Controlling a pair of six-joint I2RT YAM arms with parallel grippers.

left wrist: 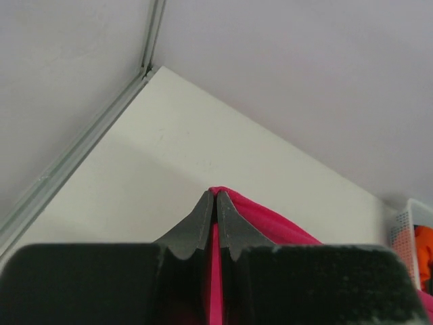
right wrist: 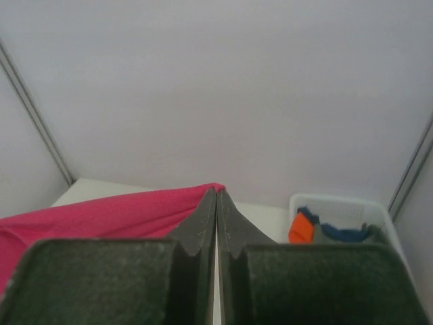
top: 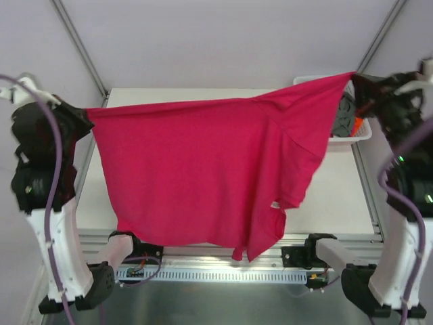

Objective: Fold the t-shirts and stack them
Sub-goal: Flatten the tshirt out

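Top view: left gripper (top: 86,115) and right gripper (top: 355,76) are each pinching 1 upper corner of the pink t-shirt (top: 203,169), holding it spread in the air over the table (top: 338,196). The shirt is hanging down and inward from both sets of fingers, its long axis running left-right between the 2 grippers, with the right end sitting higher in this view. The white basket (top: 362,132) is sitting just below the right fingers.

Left wrist view: fingers are pressing together on a thin pink edge, and the cloth is trailing off to their right.

Right wrist view: fingers are pressing together, pink cloth running off to their left. The basket is lying beyond and right of the tips, holding the orange t-shirt (right wrist: 301,229), dark blue t-shirt (right wrist: 345,235) and grey t-shirt (right wrist: 325,233).

Judging the next move: probably laying the shirt flat. Both arms are equally committed, so they would need to be lowering together, holding the left-right span taut.
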